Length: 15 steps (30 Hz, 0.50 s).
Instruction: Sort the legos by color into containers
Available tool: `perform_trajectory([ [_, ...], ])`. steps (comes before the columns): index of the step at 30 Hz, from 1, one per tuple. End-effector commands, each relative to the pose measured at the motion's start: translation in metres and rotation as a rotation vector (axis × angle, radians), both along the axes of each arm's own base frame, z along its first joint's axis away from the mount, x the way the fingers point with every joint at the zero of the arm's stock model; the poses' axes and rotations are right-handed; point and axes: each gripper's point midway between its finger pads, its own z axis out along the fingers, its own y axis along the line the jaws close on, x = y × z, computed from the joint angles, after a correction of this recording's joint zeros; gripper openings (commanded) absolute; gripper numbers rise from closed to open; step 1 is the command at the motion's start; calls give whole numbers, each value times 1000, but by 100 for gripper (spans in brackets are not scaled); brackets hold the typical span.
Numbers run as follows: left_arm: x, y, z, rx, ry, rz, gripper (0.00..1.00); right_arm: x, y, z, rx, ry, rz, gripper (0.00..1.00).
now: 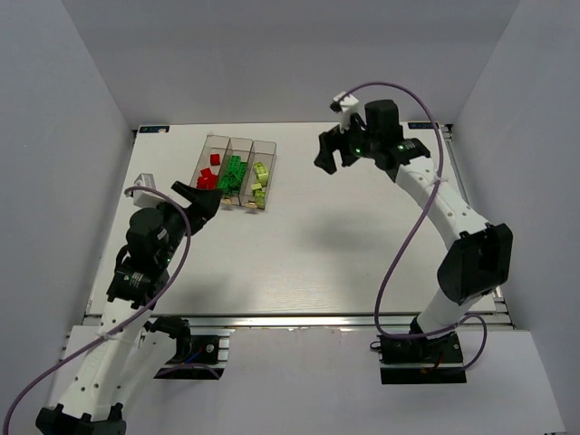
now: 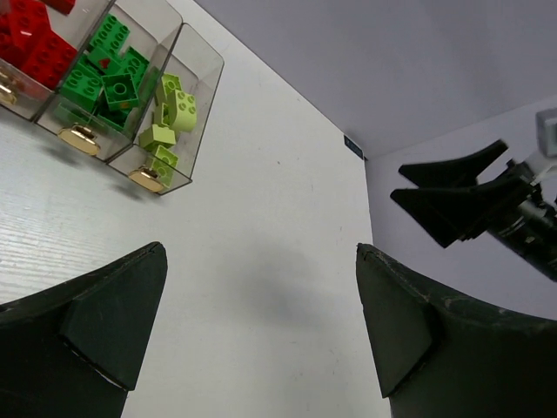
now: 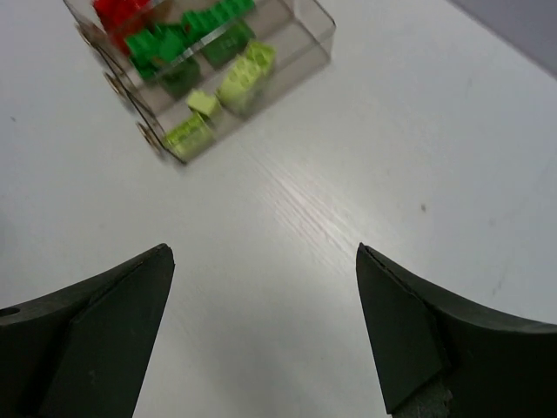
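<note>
Top external view: nearest us, the left gripper [image 1: 199,201] hangs wide open and empty just beside the near end of the containers [image 1: 230,143]. In them we find the legos [image 1: 233,174] grouped by color: red on the left, dark green in the middle, pale yellow-green on the right. Farther back and well apart to the right, the right gripper [image 1: 333,161] is likewise spread and holds nothing. We judge the sorting complete, so a good finish lifts both grippers up and away without nudging the containers.
</note>
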Motion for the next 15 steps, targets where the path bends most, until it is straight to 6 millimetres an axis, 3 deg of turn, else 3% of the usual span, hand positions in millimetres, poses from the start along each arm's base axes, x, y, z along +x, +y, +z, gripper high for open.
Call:
perform_trajectory([
  [1,5,-11,13,-12,-50,-56,98,-12,-33,-9,-19,41,-102,89],
  [8,10,-22,7,-5,-40,-111,98,-25,-77,-21,-89,41,-254,89],
  [15,18,-29,5,2,-37,-142,98,-28,-102,-6,-62,-19,-375,89],
])
